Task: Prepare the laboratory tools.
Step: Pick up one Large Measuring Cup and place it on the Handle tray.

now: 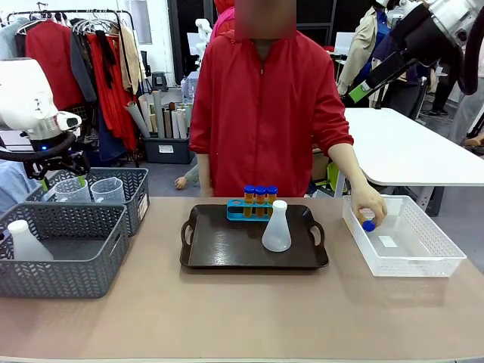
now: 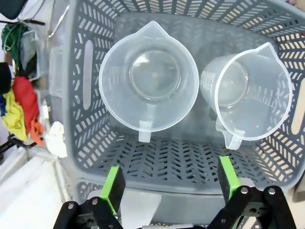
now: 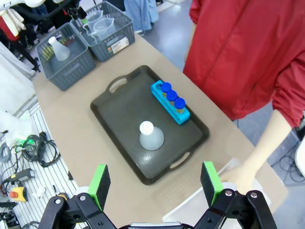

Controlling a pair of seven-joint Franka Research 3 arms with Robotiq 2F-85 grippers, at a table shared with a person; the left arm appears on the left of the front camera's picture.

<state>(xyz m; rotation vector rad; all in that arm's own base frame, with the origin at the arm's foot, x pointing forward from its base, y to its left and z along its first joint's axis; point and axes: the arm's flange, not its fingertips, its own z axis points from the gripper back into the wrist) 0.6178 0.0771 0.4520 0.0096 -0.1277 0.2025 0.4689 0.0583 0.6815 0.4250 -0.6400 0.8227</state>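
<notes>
Hanging my left hand, spread, over beakers in basket, lining up for grab. Right hand spread, hanging high, clear of person.

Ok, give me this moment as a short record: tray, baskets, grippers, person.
tray: blue rack with three capped tubes, one flask
far basket: two beakers
near basket: a second flask
left gripper: open, above the beakers
right gripper: open, raised high
person's hand: in white bin, on a blue-capped tube
</notes>
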